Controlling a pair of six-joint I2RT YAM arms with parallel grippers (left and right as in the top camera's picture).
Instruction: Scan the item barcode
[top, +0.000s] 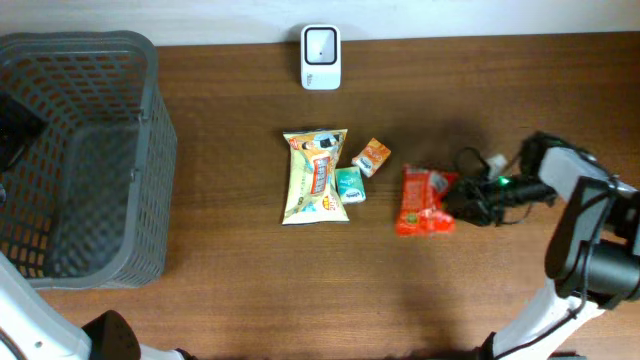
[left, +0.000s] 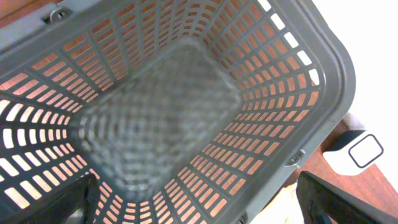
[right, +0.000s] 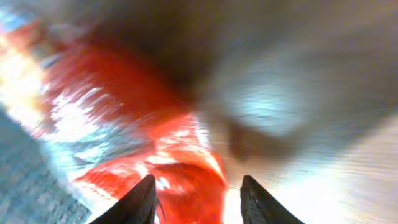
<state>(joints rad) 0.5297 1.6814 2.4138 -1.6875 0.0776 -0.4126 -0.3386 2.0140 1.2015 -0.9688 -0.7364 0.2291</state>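
A red snack packet lies on the wooden table right of centre. My right gripper is at its right edge. The right wrist view is blurred; it shows the red packet filling the left half, with its edge reaching between the fingers. The right gripper has its jaws apart, with a gap between the packet and the right finger. The white scanner stands at the table's back edge. My left gripper hangs wide open over the grey basket, holding nothing.
A yellow snack bag, a small green packet and a small orange box lie at the table's centre. The grey basket takes up the left end. The scanner sits well to the right of the basket.
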